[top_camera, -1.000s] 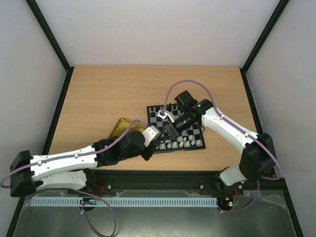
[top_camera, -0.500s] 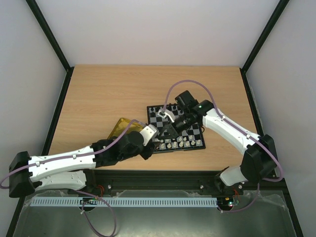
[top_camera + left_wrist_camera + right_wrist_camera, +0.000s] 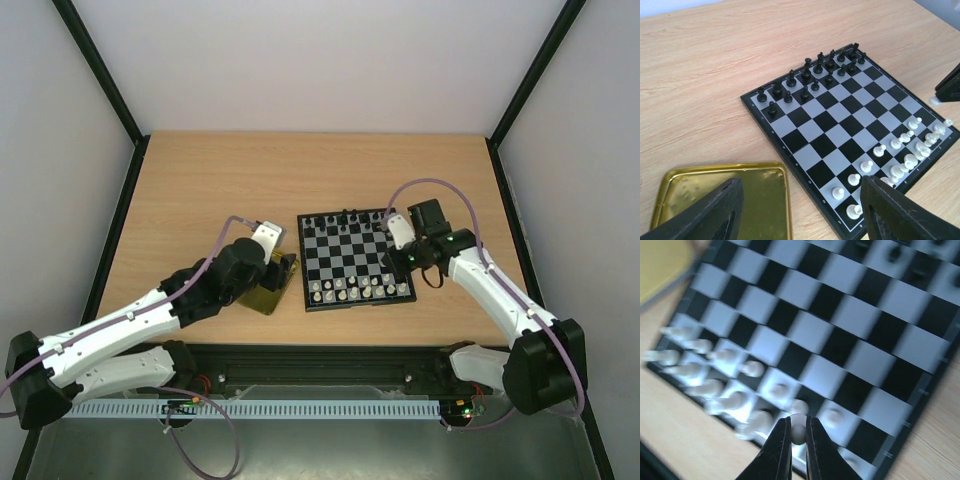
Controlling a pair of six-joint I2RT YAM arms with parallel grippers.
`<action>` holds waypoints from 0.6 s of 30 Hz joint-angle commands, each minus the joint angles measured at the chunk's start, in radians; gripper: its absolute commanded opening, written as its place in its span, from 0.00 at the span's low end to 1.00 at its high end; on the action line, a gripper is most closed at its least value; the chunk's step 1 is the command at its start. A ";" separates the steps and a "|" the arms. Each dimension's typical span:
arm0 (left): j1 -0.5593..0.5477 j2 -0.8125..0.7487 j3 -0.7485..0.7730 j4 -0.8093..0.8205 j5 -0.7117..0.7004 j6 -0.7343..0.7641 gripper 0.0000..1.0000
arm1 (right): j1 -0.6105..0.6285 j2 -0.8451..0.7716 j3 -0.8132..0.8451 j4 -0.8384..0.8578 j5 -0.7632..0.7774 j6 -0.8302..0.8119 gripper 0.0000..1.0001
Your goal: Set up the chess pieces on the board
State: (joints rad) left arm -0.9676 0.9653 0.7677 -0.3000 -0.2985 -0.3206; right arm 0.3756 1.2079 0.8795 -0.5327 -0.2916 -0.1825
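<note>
The board (image 3: 345, 250) lies mid-table, black chessmen along its far edge and white chess pieces (image 3: 355, 290) in two rows along its near edge. In the right wrist view my right gripper (image 3: 798, 440) is shut on a small white chess piece (image 3: 798, 429), held just above the white rows near the board's near right corner. From above, that gripper (image 3: 402, 266) is over this corner. My left gripper (image 3: 800, 215) stands open and empty, off the board's left edge, over the gold tray (image 3: 755, 195). The white pieces (image 3: 905, 150) and the board (image 3: 840, 125) show ahead of it.
The gold tray (image 3: 262, 299) lies on the wooden table just left of the board's near left corner, half under the left gripper. Black chessmen (image 3: 810, 80) stand on the board's far rows. A black frame rims the table.
The left arm has pulled back left off the board to above the tray and opened its jaws. The right arm has moved from mid-board to the near right corner and shut on a white piece.
</note>
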 commanded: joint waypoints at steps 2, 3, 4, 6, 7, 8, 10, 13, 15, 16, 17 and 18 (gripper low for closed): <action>0.059 -0.029 -0.025 0.004 0.025 0.033 0.66 | -0.127 -0.024 -0.074 0.048 0.196 -0.066 0.04; 0.064 -0.028 -0.028 0.008 0.033 0.036 0.66 | -0.143 -0.019 -0.082 0.055 0.201 -0.075 0.04; 0.071 -0.028 -0.027 0.008 0.038 0.038 0.66 | -0.156 -0.012 -0.091 0.060 0.202 -0.084 0.04; 0.081 -0.025 -0.026 0.007 0.044 0.040 0.66 | -0.166 0.001 -0.109 0.068 0.200 -0.107 0.04; 0.086 -0.023 -0.026 0.006 0.046 0.040 0.66 | -0.166 0.007 -0.120 0.073 0.195 -0.117 0.04; 0.089 -0.023 -0.026 0.005 0.049 0.041 0.66 | -0.166 0.010 -0.129 0.076 0.182 -0.129 0.04; 0.093 -0.022 -0.029 0.003 0.050 0.041 0.66 | -0.166 0.016 -0.151 0.083 0.159 -0.147 0.05; 0.095 -0.024 -0.029 0.002 0.050 0.040 0.66 | -0.165 0.032 -0.169 0.086 0.140 -0.170 0.05; 0.096 -0.026 -0.030 0.002 0.046 0.039 0.66 | -0.167 0.052 -0.175 0.083 0.139 -0.178 0.06; 0.097 -0.026 -0.029 0.004 0.046 0.039 0.66 | -0.166 0.057 -0.178 0.083 0.138 -0.183 0.06; 0.099 -0.026 -0.030 0.005 0.047 0.038 0.66 | -0.166 0.064 -0.178 0.084 0.134 -0.186 0.06; 0.101 -0.025 -0.031 0.005 0.049 0.038 0.66 | -0.166 0.067 -0.180 0.086 0.130 -0.188 0.06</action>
State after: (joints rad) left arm -0.8791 0.9485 0.7509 -0.3016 -0.2535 -0.2947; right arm 0.2131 1.2514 0.7181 -0.4446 -0.1364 -0.3332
